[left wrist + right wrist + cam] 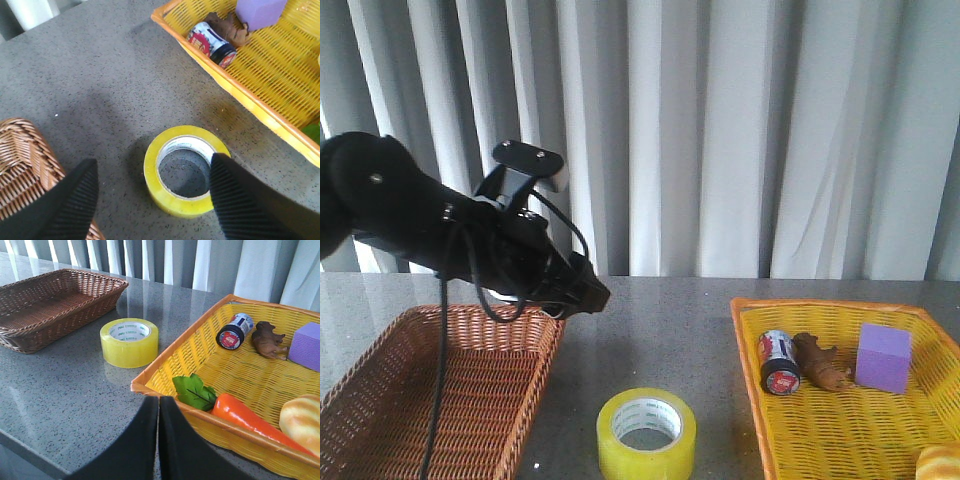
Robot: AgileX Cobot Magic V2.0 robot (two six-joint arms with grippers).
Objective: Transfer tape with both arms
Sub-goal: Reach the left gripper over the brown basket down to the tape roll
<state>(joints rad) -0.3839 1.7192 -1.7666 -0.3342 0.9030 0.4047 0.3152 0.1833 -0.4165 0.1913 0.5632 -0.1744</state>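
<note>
- Yellow, translucent tape [646, 433] with a white printed core lies flat on the grey speckled desk [650, 320], between the brown wicker basket [430, 400] and the yellow basket [840, 410], touching neither.
- Left gripper [155, 200] hangs over the desk with its jaws spread wide and empty; in the left wrist view the roll sits between the two ribbed fingers [75, 200], nearer one of them, with no contact visible.
- Left arm [440, 230] reaches out above the wicker basket's inner edge, black cables looping beneath it.
- Right gripper [159, 440] has its jaws pressed together with nothing between them; it stands at the near rim of the yellow basket, well apart from the tape, which lies ahead of the jaws and off toward the wicker basket.
- Inside the yellow basket lie a small can [234, 331], a brown toy animal [267, 339], a purple block [306, 346], a carrot [240, 417] with green leaves and a bread roll [301, 417].
</note>
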